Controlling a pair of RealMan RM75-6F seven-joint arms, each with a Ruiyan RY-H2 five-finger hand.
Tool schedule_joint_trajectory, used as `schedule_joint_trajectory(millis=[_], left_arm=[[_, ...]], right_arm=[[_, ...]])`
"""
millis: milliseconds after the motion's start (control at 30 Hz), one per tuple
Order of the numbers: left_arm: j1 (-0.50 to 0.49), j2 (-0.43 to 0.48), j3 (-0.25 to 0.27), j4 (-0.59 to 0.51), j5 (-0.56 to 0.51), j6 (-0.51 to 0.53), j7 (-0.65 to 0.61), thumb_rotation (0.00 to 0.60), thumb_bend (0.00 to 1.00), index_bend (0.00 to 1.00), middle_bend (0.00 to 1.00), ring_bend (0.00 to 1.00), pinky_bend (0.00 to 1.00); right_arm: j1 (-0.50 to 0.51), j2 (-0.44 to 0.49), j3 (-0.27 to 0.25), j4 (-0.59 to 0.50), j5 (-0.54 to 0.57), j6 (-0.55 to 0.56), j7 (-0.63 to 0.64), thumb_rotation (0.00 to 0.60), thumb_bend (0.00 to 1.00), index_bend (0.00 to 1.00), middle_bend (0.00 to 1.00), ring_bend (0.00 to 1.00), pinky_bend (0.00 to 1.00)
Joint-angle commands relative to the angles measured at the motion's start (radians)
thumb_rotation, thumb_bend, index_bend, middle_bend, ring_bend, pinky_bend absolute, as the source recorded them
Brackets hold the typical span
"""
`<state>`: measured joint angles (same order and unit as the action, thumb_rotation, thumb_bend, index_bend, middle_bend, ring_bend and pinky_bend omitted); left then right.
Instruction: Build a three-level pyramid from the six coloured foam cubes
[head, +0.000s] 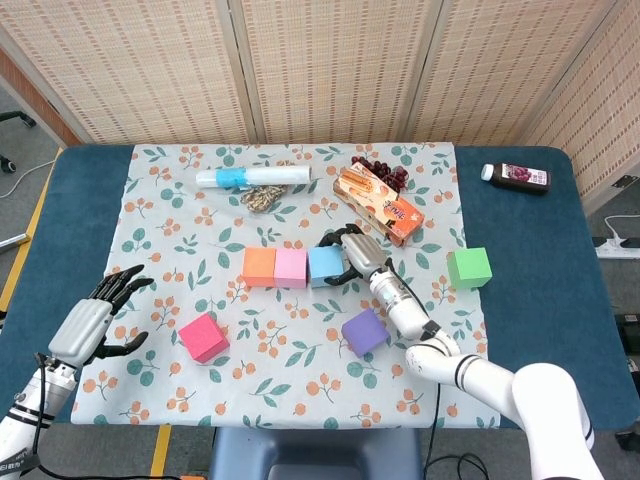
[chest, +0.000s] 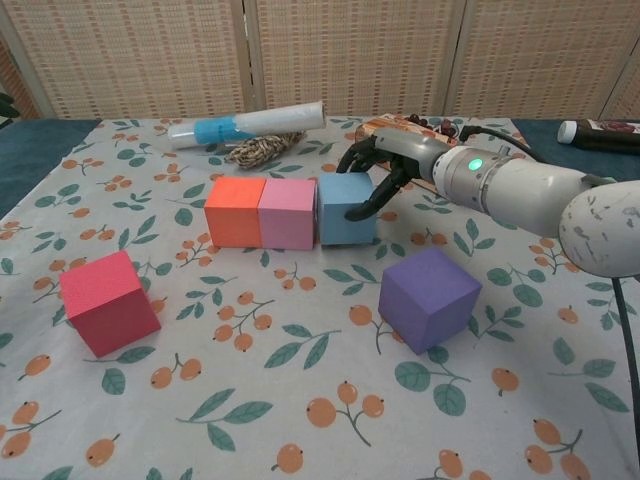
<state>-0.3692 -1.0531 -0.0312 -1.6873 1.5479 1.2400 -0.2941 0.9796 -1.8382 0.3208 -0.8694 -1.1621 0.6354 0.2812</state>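
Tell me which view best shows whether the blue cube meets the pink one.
Chest view: the blue cube and pink cube appear side by side with a narrow gap. Head view shows them smaller from above, the right hand beside the blue cube.

Your right hand (chest: 385, 178) covers the blue cube's (chest: 342, 210) right face, contact unclear. Chest view leaves out your left hand (head: 95, 322) and green cube (head: 469, 267). Juice bottle (chest: 603, 134) clipped at right edge, label unreadable. Grapes (head: 382, 172) part-hidden behind snack box (head: 378, 205).
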Motion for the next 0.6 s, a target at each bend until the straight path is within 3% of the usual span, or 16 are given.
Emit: schedule_joint_trajectory(millis=[33,600], left_arm=[[0.001,-0.001,0.001,0.003,0.001,0.001,-0.003,0.6,0.32,0.14,0.0,0.0,0.09],[0.003,-0.009,0.006,0.023,0.008,0.004,-0.02,0.6,0.32,0.13,0.0,0.0,0.09]], right_arm=[[0.002,-0.007,0.002,0.005,0.007,0.0,-0.007,0.6,0.12,0.48,0.4,0.16,0.0],[0.007,-0.029,0.008,0.024,0.014,0.005,-0.029,0.6,0.12,0.48,0.4,0.16,0.0]])
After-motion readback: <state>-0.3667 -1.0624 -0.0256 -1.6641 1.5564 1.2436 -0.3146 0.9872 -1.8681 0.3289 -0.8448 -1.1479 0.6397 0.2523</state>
